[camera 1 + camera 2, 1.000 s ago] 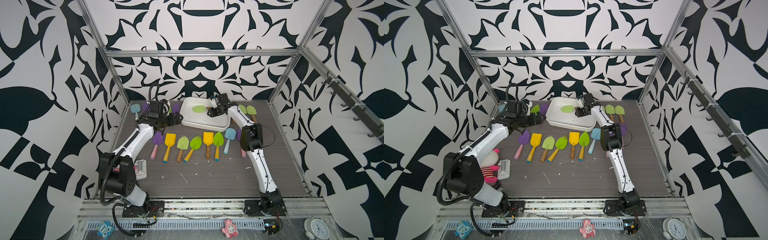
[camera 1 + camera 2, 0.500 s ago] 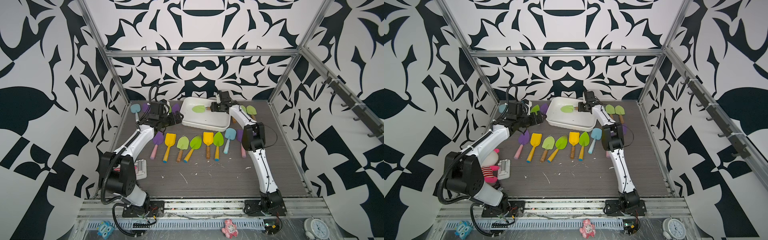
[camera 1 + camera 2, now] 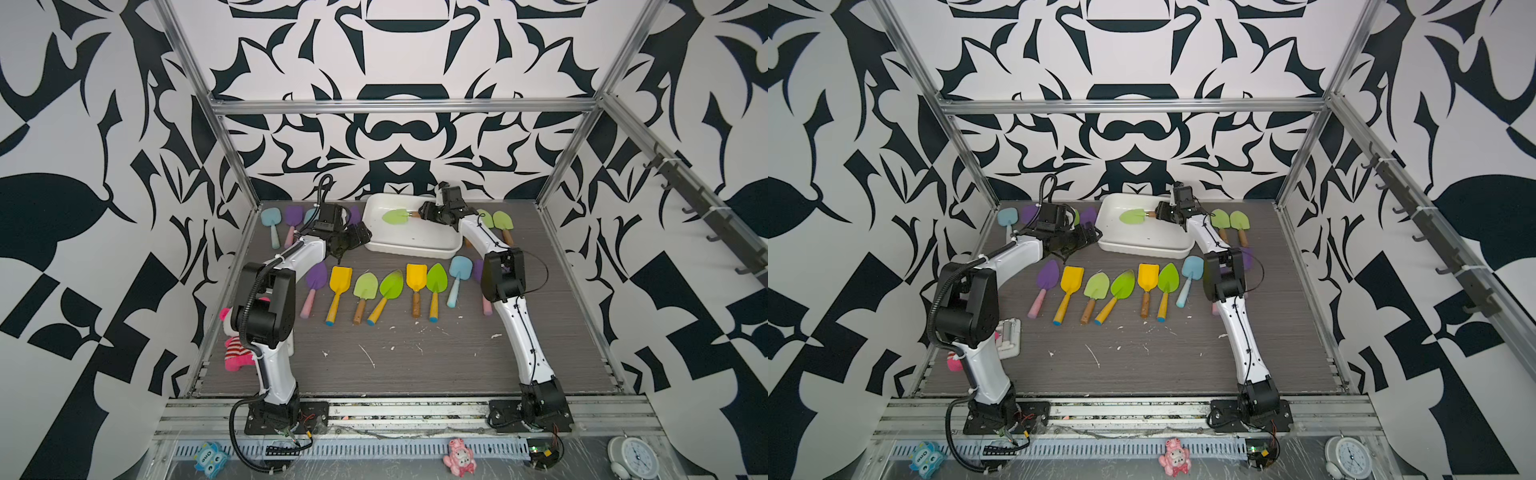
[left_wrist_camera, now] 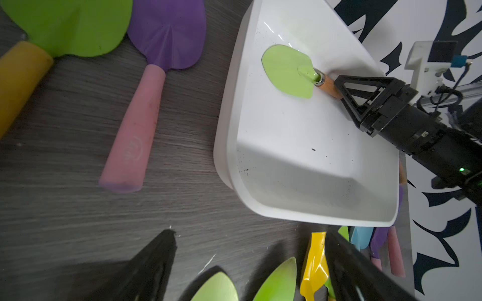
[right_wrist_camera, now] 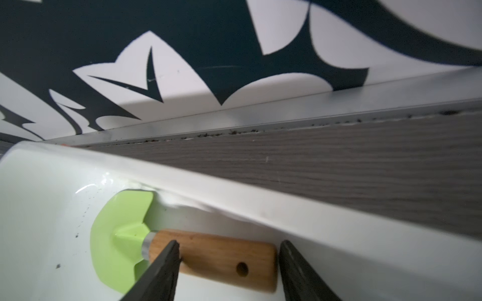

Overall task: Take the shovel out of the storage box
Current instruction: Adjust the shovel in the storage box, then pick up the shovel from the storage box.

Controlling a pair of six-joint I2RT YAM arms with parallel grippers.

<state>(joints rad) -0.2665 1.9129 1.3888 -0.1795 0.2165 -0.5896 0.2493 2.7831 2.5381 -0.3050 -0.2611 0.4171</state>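
The white storage box (image 3: 411, 251) (image 3: 1142, 249) stands at the back middle of the table. A light green shovel (image 3: 395, 216) (image 3: 1133, 216) with a short wooden handle lies inside it, along the far wall. My right gripper (image 3: 424, 210) (image 3: 1160, 211) reaches into the box at the handle end. In the right wrist view its open jaws (image 5: 229, 245) straddle the handle (image 5: 216, 258) lengthwise without clamping it. My left gripper (image 3: 360, 237) (image 3: 1093, 237) hovers open over the table just left of the box, holding nothing (image 4: 249, 234). The left wrist view shows box rim (image 4: 221, 146) and shovel (image 4: 287, 71).
A row of several coloured shovels, such as a yellow one (image 3: 338, 286) and a blue one (image 3: 457, 276), lies in front of the box. More shovels lie at the back left (image 3: 272, 220) and right of the box (image 3: 503, 222). A pink plush toy (image 3: 235, 349) sits by the left arm.
My right gripper has swung from the box's right side toward the far wall, in line with the shovel's handle. The shovel has hardly moved, but the left gripper has come down.
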